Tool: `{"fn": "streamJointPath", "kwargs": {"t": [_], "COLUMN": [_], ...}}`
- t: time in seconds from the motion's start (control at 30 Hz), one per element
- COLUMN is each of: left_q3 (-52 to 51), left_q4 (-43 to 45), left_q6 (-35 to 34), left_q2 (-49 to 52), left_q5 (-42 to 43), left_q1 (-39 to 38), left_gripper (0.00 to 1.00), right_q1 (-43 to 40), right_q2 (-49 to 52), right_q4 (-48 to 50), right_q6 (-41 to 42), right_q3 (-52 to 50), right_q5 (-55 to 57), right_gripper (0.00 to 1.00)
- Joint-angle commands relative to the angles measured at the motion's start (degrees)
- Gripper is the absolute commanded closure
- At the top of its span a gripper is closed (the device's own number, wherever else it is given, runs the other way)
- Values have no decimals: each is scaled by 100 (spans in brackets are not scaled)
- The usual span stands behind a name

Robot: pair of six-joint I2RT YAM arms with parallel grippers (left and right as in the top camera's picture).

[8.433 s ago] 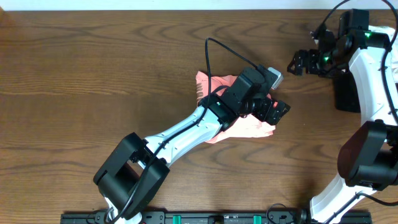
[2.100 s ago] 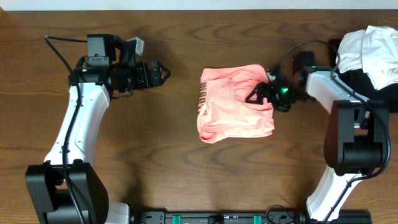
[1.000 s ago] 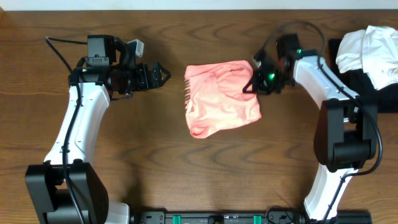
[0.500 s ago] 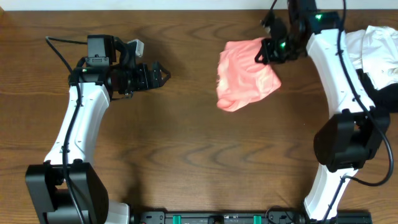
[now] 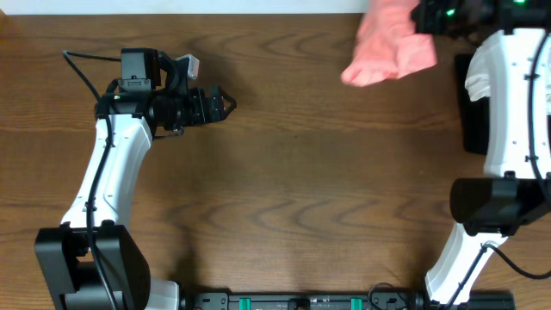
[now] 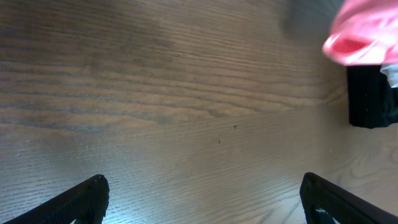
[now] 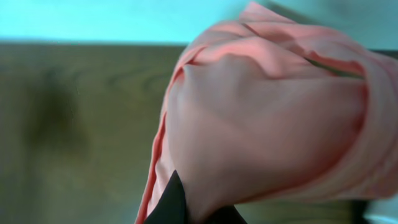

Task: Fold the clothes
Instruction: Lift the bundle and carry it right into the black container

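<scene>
the right gripper is clamped shut on an edge of the salmon-pink shirt. in the right wrist view two dark fingertips show under a bulging mass of the cloth. a second ago the shirt lay as a flat folded rectangle at the middle of the table. now it is off the wood entirely, hanging bunched from that one grip at the far right corner, just beside the black mat. the middle of the table is bare. i read this as the folding done and the shirt being carried off to the side, though swinging from a single pinch may loosen the folds. the left gripper has not moved. its jaws stand wide and hold nothing, and its camera sees the pink bundle above the mat.
</scene>
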Motion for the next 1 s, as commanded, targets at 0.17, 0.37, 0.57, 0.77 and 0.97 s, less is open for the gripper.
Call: {"fn": "streamJointPath", "kwargs": {"t": [0.17, 0.37, 0.57, 0.77, 0.97], "left_q3": [79, 79, 79, 79, 79], "left_q4": [-15, -15, -13, -17, -17], "left_q6": [79, 79, 79, 79, 79], "left_q2": [-55, -55, -55, -55, -55], "left_q5": [-28, -28, -28, -28, -28], "left_q1": [9, 9, 9, 9, 9], "left_gripper": [2, 2, 2, 2, 2], "right_q1": [-809, -1427, -1976, -2293, -2476], "right_q2": [-96, -96, -96, -94, -81], "right_q4": [612, 839, 1128, 1257, 1250], "right_q6": [1360, 2315, 2369, 2260, 2024], "right_q3": [457, 455, 455, 450, 297], "right_q5": [511, 643, 660, 658, 625], "right_gripper": [99, 99, 99, 99, 99]}}
